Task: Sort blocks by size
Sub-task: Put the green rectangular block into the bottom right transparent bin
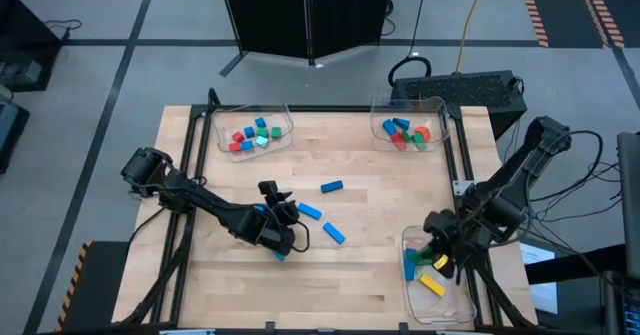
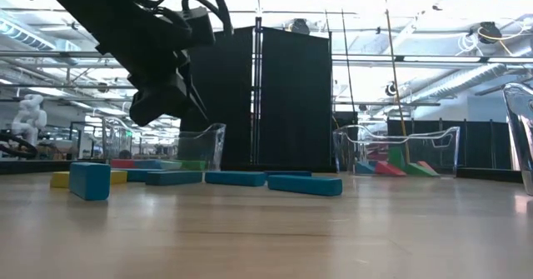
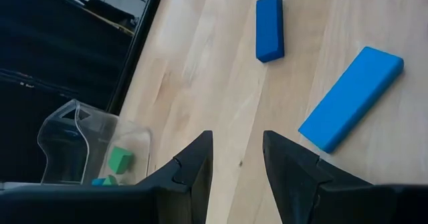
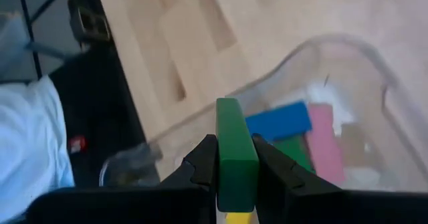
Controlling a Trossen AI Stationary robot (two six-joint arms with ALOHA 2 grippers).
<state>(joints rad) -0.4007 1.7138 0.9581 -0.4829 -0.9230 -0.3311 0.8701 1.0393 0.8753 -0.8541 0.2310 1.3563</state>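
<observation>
Three blue blocks (image 1: pixel 331 186), (image 1: pixel 309 211), (image 1: pixel 334 232) lie flat on the wooden table near its middle. My left gripper (image 3: pixel 237 164) is open well above the table beside them, with only bare wood between its fingers. Two of these blocks (image 3: pixel 270 27), (image 3: pixel 351 97) show ahead of it. My right gripper (image 4: pixel 235 177) is shut on a green block (image 4: pixel 234 150) over the near-right clear tray (image 1: pixel 418 310). That tray holds blue (image 4: pixel 277 120), pink (image 4: pixel 324 140), green and yellow (image 1: pixel 432 283) blocks. My right gripper pinches the green block by its two long sides (image 4: pixel 235 167) between its two fingers. The fingers slant downward and lie along the block, whose free end sticks out past the fingertips. The block is lifted clear above the near-right tray.
Two more clear trays with mixed small blocks stand at the far edge, one far left (image 1: pixel 284 135) and one far right (image 1: pixel 441 110). In the low view a blue cube (image 2: pixel 90 180) and a yellow block (image 2: pixel 60 179) sit at the left. Bare wood lies along the near edge.
</observation>
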